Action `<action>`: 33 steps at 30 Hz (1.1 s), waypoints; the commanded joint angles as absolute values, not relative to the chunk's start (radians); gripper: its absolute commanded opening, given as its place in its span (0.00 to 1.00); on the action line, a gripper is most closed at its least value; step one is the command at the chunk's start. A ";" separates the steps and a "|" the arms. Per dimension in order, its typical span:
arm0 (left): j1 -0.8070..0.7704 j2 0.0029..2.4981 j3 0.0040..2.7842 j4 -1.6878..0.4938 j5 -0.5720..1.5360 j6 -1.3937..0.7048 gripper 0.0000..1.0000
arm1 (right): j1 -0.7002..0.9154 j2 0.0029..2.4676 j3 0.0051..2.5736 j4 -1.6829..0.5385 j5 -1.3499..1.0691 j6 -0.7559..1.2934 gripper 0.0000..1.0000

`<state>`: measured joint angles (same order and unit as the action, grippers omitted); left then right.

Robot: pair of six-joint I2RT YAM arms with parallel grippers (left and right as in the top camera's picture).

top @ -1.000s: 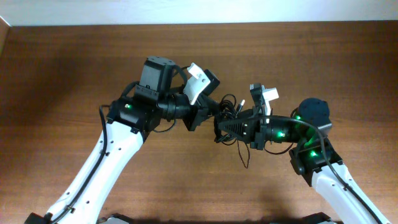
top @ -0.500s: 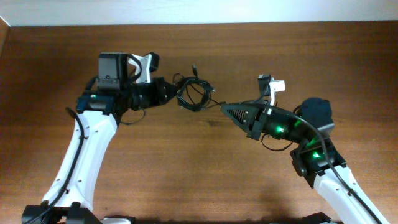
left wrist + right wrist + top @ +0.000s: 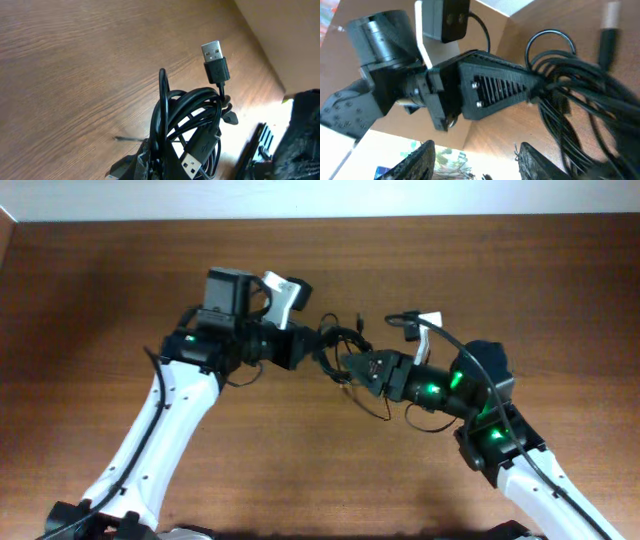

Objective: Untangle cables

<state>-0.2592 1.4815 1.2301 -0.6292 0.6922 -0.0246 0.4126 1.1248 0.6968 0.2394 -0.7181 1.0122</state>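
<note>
Seen from above, a brown wooden table (image 3: 100, 300) fills the view, with two robot arms meeting near its middle, slightly toward the far side.

The left arm (image 3: 170, 420), white with black joints, rises from the near left corner. The right arm (image 3: 520, 470) rises from the near right corner, with green lights glowing along it.

The cables (image 3: 338, 343) are one tangled black bundle between the two arm tips, at the centre of the table. One thin strand (image 3: 380, 412) loops out of the bundle toward the near side, under the right arm's wrist.

The left gripper (image 3: 312, 350) is closed tight on the left side of the bundle. From the left wrist camera, the coils rise straight out of the clamped jaws at the bottom edge of the view. A USB plug (image 3: 214, 52) with a silver metal end sticks up from the top of the coils. A second plug (image 3: 191, 163) lies low in the bundle, close to the jaws. Wood grain shows behind the coils.

The right gripper (image 3: 345, 365) points left at the bundle from just beside it. From the right wrist camera, its two fingertips (image 3: 422, 152) stand apart at the bottom of the view. Nothing is gripped between them, and table and some colourful clutter beyond it show in the gap. The cords hang to the right of that gap. Straight ahead in this view, the left gripper's ribbed black finger (image 3: 495, 90) is pinched onto the cords.
</note>
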 commanded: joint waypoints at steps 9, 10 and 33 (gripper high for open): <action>-0.333 1.462 1.227 -0.649 0.665 0.025 0.00 | 0.430 1.328 0.706 0.254 -0.493 1.161 0.49; -0.333 1.456 1.227 -0.662 0.665 0.040 0.00 | 0.429 1.335 0.706 0.276 -0.488 1.161 0.36; -0.337 1.452 1.227 -0.725 1.082 0.443 0.00 | 0.147 1.332 0.705 0.264 -0.730 1.047 0.04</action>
